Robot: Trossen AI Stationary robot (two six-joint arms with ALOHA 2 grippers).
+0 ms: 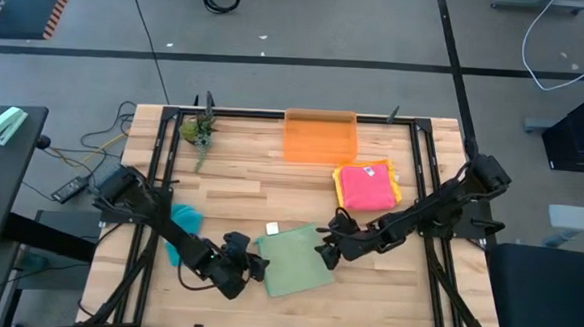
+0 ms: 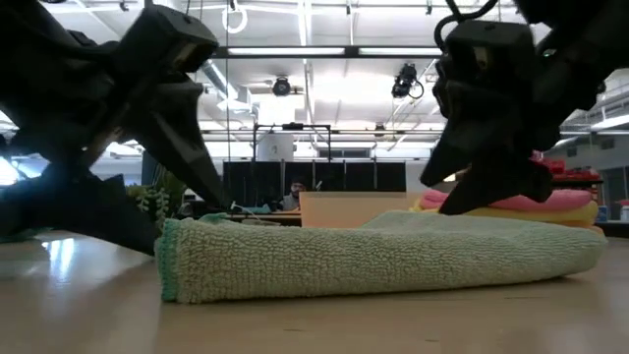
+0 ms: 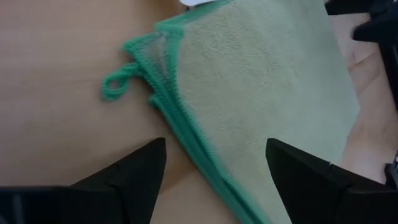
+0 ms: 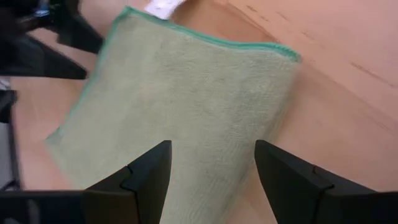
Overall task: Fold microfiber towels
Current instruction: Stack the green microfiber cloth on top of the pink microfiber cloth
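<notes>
Pale wooden bench (image 1: 241, 181) under me, grey floor all round it, and the sage green towel (image 1: 295, 262) lies folded flat near the front edge, between my two claws. It sits skewed: long axis running from the front up toward the far side, leaning a little to my left, white tag (image 1: 273, 228) at its far left corner. My left claw (image 1: 251, 269) sits just off the towel's left edge, arm stretched low across the bench, fingers (image 3: 134, 174) spread apart and holding nothing. My right claw (image 1: 324, 253) hangs at the towel's right edge, arm angled in from the far right, fingers (image 4: 146, 171) apart too, empty. Behind: folded pink towel (image 1: 365, 185) on a yellow towel (image 1: 397, 184), beside the orange bin (image 1: 319, 137). A teal towel (image 1: 185, 218) lies under my left arm.
</notes>
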